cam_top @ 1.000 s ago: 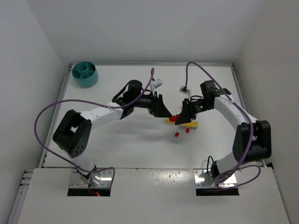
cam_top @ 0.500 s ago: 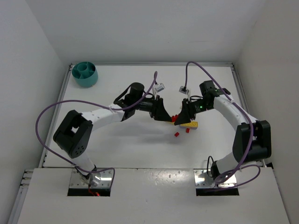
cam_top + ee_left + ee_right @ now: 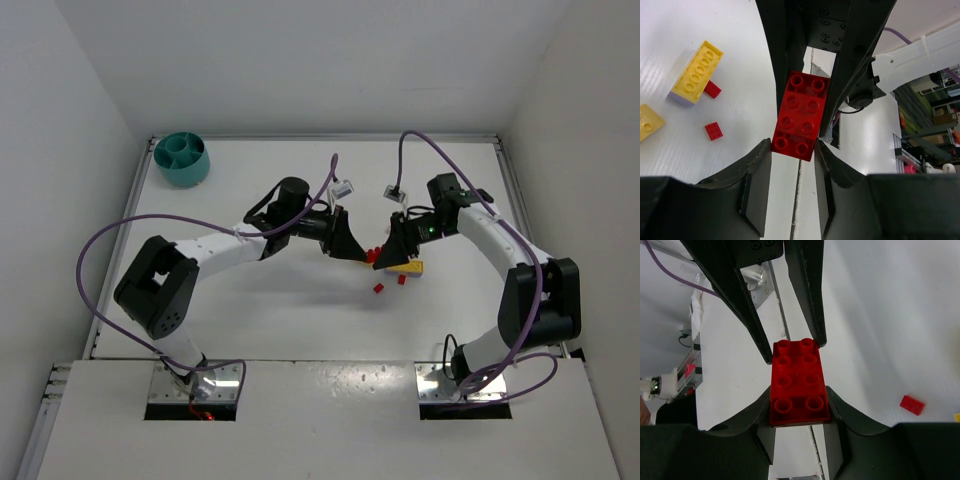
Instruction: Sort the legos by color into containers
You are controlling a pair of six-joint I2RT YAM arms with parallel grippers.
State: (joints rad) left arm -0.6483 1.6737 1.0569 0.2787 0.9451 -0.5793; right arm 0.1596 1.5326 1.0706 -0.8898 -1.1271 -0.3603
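Pinching a red eight-stud plastic brick point(image 3: 799, 116) by its long sides at mid-table with the right gripper point(image 3: 799, 395), well apart from the round teal plastic bowl point(image 3: 186, 172). Bracketing its other end with the left gripper point(image 3: 792, 146), grip unclear. Probably light, rigid, slick; flat sides safest.
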